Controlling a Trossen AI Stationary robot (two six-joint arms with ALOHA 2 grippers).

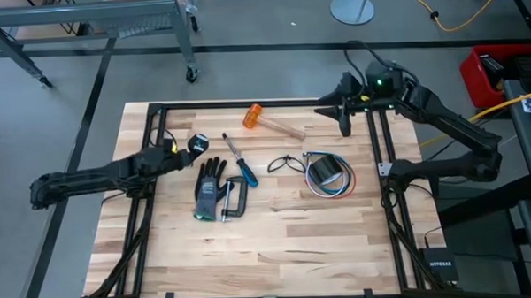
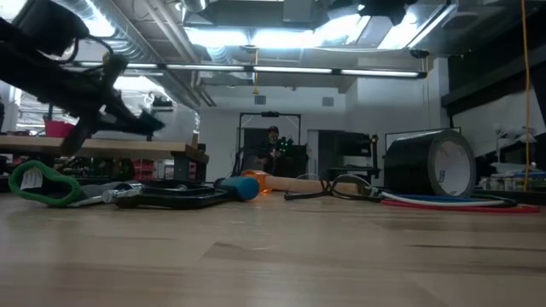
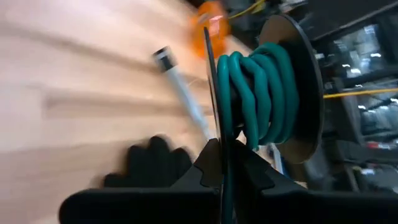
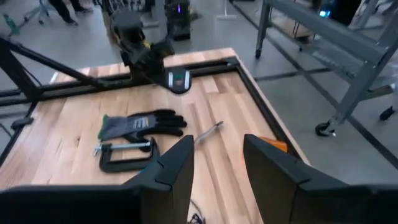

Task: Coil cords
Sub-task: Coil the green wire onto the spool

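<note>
A black spool (image 3: 273, 93) wound with teal-green cord (image 3: 258, 87) is held by my left gripper (image 3: 222, 171), which is shut on it; from above the spool (image 1: 197, 144) is left of the table's centre, above a black glove (image 1: 210, 188). A bundle of red, white and blue wires (image 1: 330, 184) lies flat at centre right under a roll of black tape (image 1: 325, 170). Thin black loops (image 1: 287, 164) lie beside it; cord or glasses, I cannot tell. My right gripper (image 4: 217, 180) hangs open over the far right corner, holding nothing. My left gripper pinches the thin rim of the spool's nearer disc (image 3: 219, 146) between its two fingers, which meet on it edge-on. The fingers come from the table's left, slanting slightly down. The spool is tilted and looks clear of the tabletop.
An orange-headed hammer (image 1: 266, 121) lies at the far middle. A blue-handled screwdriver (image 1: 240, 165) and a black C-clamp (image 1: 234, 200) lie beside the glove. Black frame rails (image 1: 246, 104) run along the table's sides. The near half of the wood is bare.
</note>
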